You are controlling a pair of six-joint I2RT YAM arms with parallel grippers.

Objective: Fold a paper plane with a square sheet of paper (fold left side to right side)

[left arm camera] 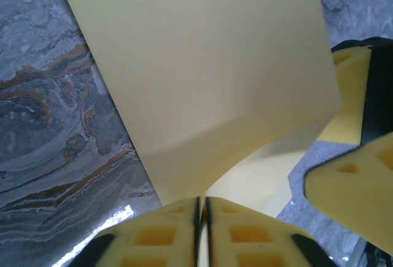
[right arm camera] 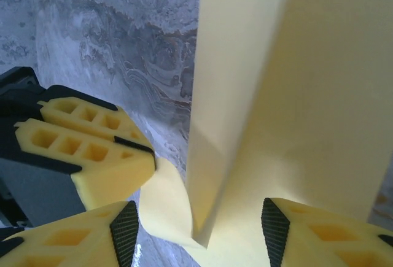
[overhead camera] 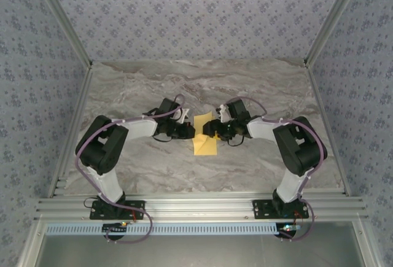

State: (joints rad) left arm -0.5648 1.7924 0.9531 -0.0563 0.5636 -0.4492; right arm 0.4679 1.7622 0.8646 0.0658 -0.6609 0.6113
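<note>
The square sheet of paper (overhead camera: 204, 146), plain yellow, lies mid-table between the two arms, with part of it lifted and curled over. My left gripper (overhead camera: 187, 132) is shut on the sheet's raised edge; in the left wrist view its jaws (left arm camera: 202, 208) pinch the paper (left arm camera: 202, 77), which rises in front of the camera. My right gripper (overhead camera: 213, 131) stands open; in the right wrist view a bent fold of the sheet (right arm camera: 307, 95) sits between its spread fingers (right arm camera: 199, 233), and the pads do not press it. The two grippers are almost touching. A paper plane is out of view.
The marble-patterned tabletop (overhead camera: 153, 89) stretches around the sheet. Aluminium frame rails (overhead camera: 196, 205) run along the near edge, and patterned walls close in the back and sides. The left gripper's fingers (right arm camera: 92, 156) crowd the right wrist view.
</note>
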